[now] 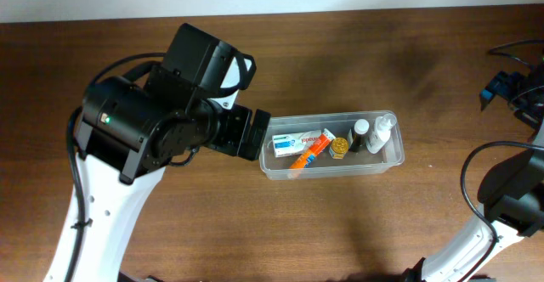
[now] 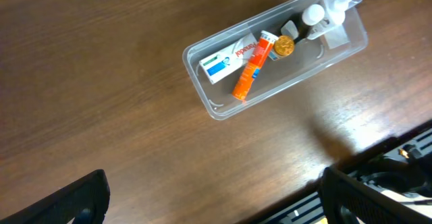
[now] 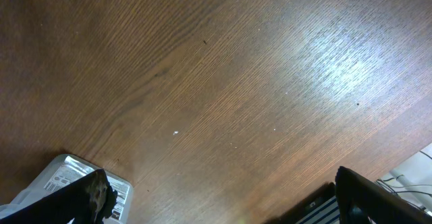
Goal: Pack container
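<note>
One clear container point(image 1: 333, 174) at middle of worktop point(image 1: 357, 53), holding white box point(image 1: 289, 140), orange tube point(image 1: 308, 155), spray bottle point(image 1: 382, 135). Left pincer point(image 2: 212, 183) spread wide, empty, near the container's box end. Right pincer point(image 3: 219, 183) spread wide, empty, over worktop.

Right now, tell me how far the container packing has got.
Done: the container already holds a white box, an orange tube, a gold-lidded item and two small bottles. In hand: nothing; the left gripper and right gripper are both open and empty. Left: no loose item shows on the table from overhead.
</note>
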Controlling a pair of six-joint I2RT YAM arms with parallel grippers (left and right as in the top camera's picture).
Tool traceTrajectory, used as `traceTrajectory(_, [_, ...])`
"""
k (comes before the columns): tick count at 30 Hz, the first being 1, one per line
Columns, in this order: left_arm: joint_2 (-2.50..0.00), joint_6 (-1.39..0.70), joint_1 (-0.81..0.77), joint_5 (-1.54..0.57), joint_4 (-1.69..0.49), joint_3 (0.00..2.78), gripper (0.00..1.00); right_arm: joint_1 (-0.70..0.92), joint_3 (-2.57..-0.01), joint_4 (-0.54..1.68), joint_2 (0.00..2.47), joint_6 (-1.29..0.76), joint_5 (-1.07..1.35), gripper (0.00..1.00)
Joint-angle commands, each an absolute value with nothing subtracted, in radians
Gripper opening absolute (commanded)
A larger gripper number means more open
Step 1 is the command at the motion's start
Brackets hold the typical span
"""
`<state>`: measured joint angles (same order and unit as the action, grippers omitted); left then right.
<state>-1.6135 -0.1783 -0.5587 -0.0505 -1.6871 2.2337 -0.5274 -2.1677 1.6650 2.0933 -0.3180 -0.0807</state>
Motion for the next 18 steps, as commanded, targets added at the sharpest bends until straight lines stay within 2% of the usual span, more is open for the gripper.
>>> traceTrajectory(1, [-1.597, -0.196, -0.558, -0.086, -1.688, 2.222, 0.99, -0.524, -2.164, 1.664, 2.069, -0.331, -0.079, 0.98])
traceTrajectory(3, [-1.596, -0.168, -0.558, -0.083, -1.688, 2.222, 0.99, -0.523, -2.164, 1.664, 2.069, -0.331, -0.079, 0.98])
traceTrajectory(7, [-1.6, 0.036, -0.558, -0.082, -1.688, 2.19, 0.99, -0.523, -2.164, 1.664, 2.069, -0.331, -0.079, 0.98])
traceTrajectory(11, [-1.601, 0.047, -0.558, -0.043, -1.661, 2.093, 0.99, -0.524, -2.164, 1.664, 2.069, -0.331, -0.079, 0.98])
traceTrajectory(14, [-1.573, 0.054, -0.558, 0.027, -1.568, 1.973, 0.99, -0.524, -2.164, 1.664, 2.069, -0.331, -0.079, 0.98])
traceTrajectory(18, [-1.443, 0.164, -0.557, 0.049, -1.33, 1.721, 0.99, -0.524, -2.164, 1.664, 2.069, -0.331, -0.079, 0.98])
